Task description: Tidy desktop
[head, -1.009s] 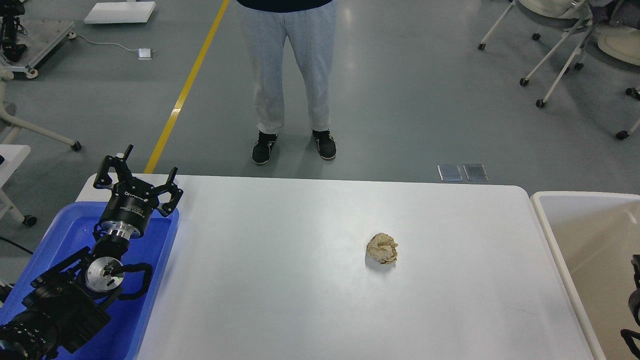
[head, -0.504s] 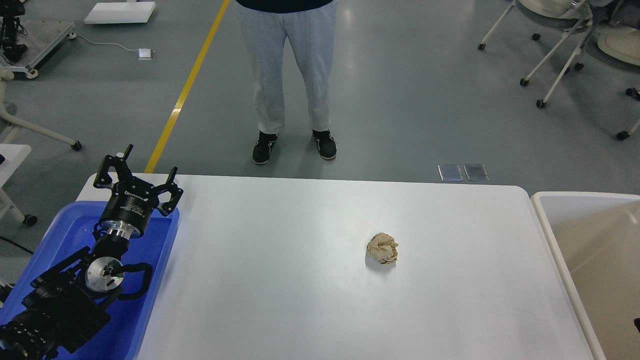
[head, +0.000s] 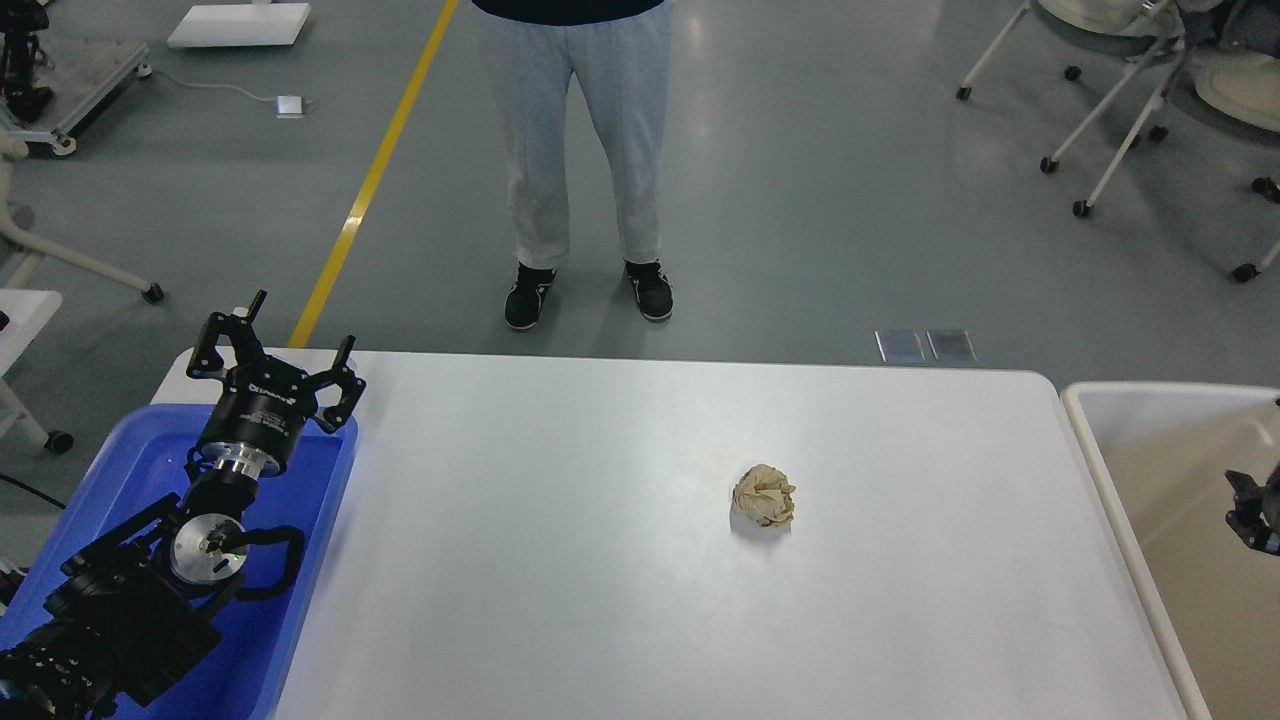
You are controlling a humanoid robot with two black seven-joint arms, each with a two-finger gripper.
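Observation:
The desktop [head: 600, 560] is a wide white tabletop with rounded corners. A crumpled beige paper ball [head: 765, 496] lies on it, a little right of the middle. My left gripper [head: 278, 350] is open and empty, held above the far end of the blue tray, well left of the ball. A small dark part of my right gripper [head: 1255, 512] shows at the right edge, over the beige tub; its fingers cannot be told apart.
A blue plastic tray [head: 120, 470] sits at the table's left end under my left arm. A beige tub [head: 1170, 470] stands off the right end. A person [head: 575, 150] stands just beyond the far edge. Wheeled chairs [head: 1130, 110] are at the back right.
The dark part of my right arm at the right edge has risen from low in the view to mid-height over the tub. My left arm and the paper ball have not moved.

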